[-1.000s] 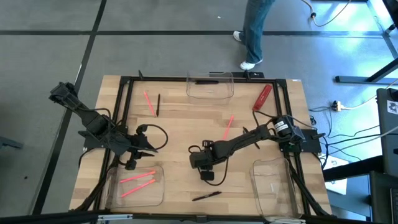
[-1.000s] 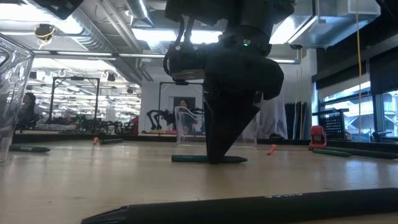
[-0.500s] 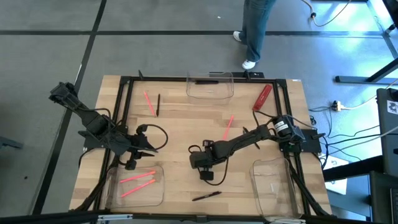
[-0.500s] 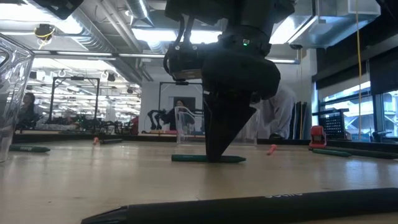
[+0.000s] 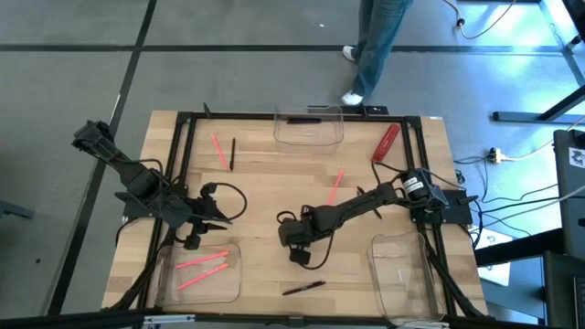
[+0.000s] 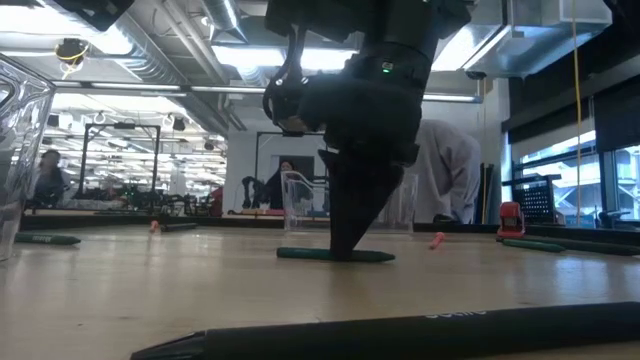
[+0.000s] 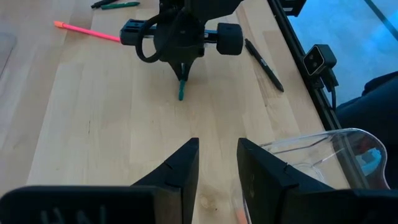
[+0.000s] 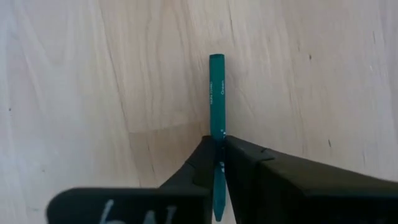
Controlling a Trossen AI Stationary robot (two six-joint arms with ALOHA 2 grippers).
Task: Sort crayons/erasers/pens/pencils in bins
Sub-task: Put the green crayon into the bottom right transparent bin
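A short dark green crayon (image 8: 216, 93) lies flat on the wooden table near its middle, and it also shows in the low view (image 6: 300, 255). My right gripper (image 5: 287, 238) stands over it, pointing down, shut on it (image 6: 345, 250). My left gripper (image 7: 217, 158) is open and empty at the table's left (image 5: 225, 213), beside the near-left bin (image 5: 201, 271), which holds two pink sticks. Two more clear bins stand at the far middle (image 5: 308, 125) and the near right (image 5: 402, 265). My right gripper pinches the green crayon between its two fingers (image 8: 205, 155), about at the crayon's middle (image 8: 217, 134). The fingers come from above, pointing down, one on each long side. The crayon lies flat on the table in the hold (image 6: 375, 256).
Loose on the table: a pink stick (image 5: 219, 151) and a black one (image 5: 232, 153) at the far left, a pink stick (image 5: 335, 185), a red oblong block (image 5: 385, 142), a black pen (image 5: 303, 287) near the front edge. A person walks beyond the far edge.
My right gripper has shifted slightly toward the table's left and tipped a little while staying down on the green crayon, which still lies flat on the table. My left arm has kept still.
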